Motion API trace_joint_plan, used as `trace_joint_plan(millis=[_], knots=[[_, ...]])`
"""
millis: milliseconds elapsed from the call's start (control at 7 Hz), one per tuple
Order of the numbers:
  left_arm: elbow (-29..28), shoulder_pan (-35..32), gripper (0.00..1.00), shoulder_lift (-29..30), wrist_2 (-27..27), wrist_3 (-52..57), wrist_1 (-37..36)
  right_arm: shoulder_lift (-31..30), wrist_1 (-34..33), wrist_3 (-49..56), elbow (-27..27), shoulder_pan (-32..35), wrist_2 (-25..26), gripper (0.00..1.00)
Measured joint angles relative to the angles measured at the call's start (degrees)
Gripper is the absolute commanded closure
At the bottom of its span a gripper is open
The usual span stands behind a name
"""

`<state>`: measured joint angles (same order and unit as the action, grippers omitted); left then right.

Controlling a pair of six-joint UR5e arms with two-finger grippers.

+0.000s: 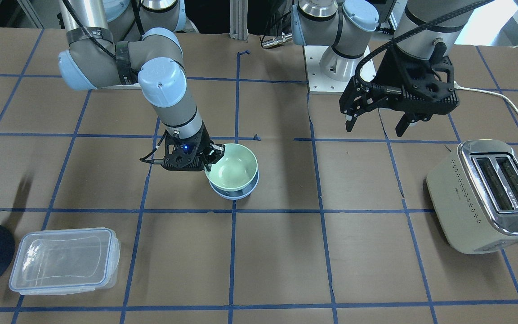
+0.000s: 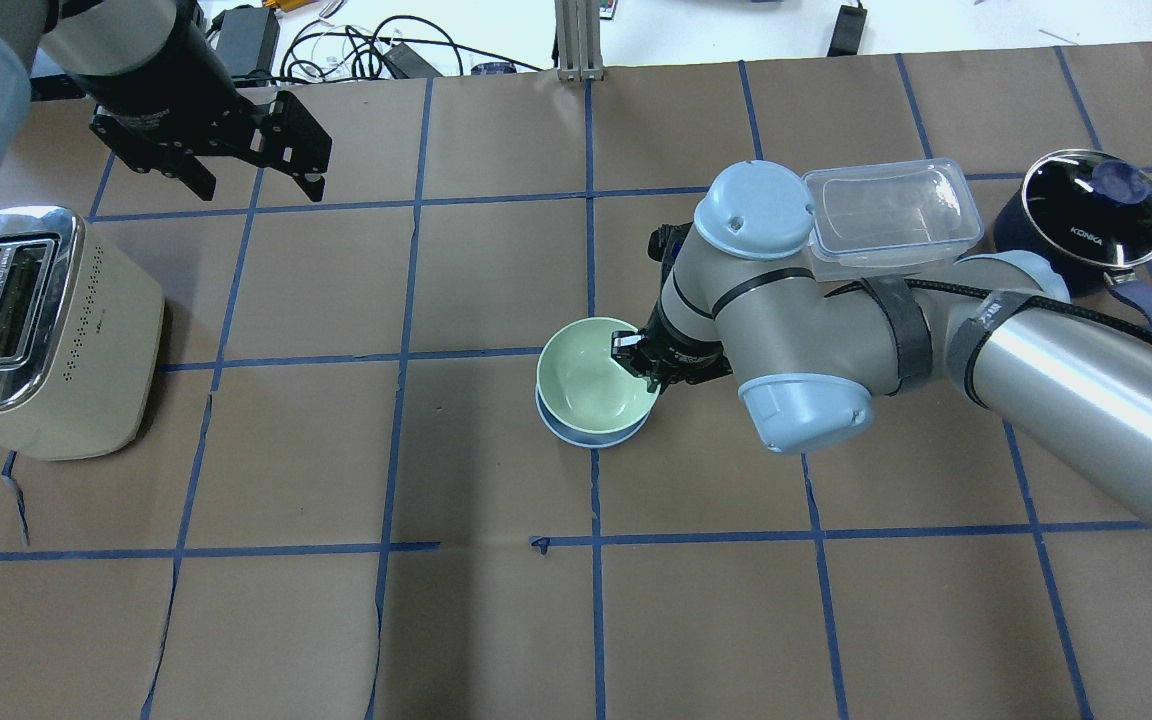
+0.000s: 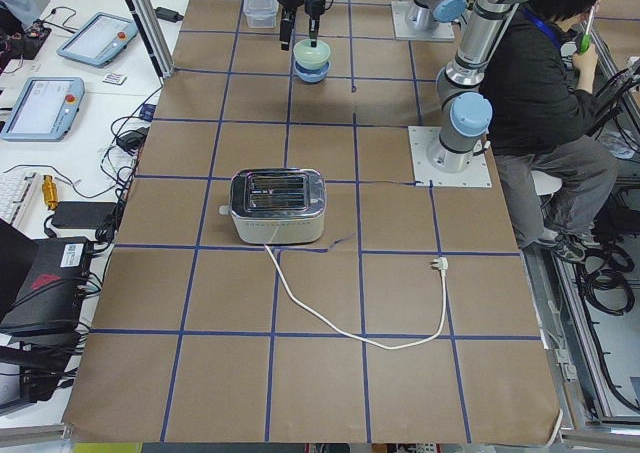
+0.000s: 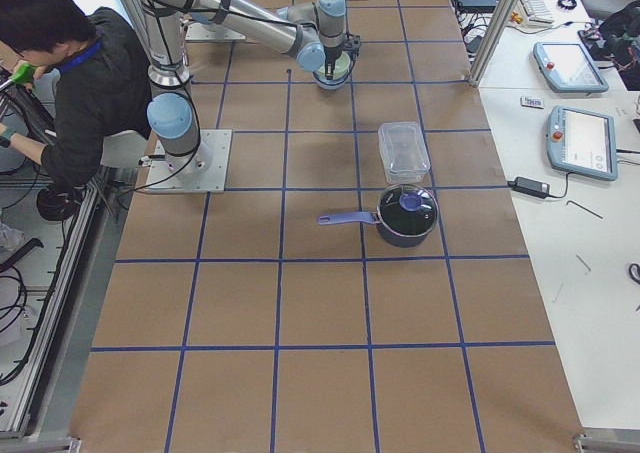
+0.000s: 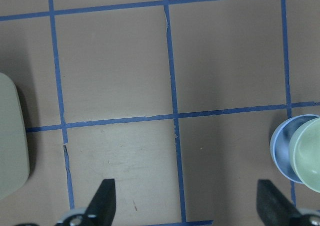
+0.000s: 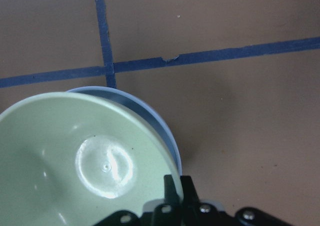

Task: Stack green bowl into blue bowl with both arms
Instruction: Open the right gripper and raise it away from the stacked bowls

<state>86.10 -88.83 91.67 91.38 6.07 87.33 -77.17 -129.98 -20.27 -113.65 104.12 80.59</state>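
The pale green bowl sits tilted inside the pale blue bowl near the table's middle. Both show in the overhead view, green bowl over blue bowl. My right gripper is shut on the green bowl's rim, on the side toward the right arm. In the right wrist view the fingers pinch the green bowl's edge, and the blue bowl's rim shows behind it. My left gripper is open and empty, high above the table by the toaster. Its wrist view shows both bowls at the right edge.
A cream toaster stands on the robot's left, its white cord trailing over the table. A clear plastic container and a dark lidded pot stand on the robot's right. A person sits beside the robot's base.
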Motion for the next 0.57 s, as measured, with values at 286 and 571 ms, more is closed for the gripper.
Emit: trace_joint_plan(millis=[286,571], knots=[[0.0,-0.1,0.0,0.0,-0.1,0.0,0.1,0.4,-1.4,-0.1,0.2,0.1,0.1,0.0],[0.1,-0.1,0.0,0.0,-0.1,-0.1,0.3,0.4,-2.5,-0.5,0.4,0.0,0.3,0.0]])
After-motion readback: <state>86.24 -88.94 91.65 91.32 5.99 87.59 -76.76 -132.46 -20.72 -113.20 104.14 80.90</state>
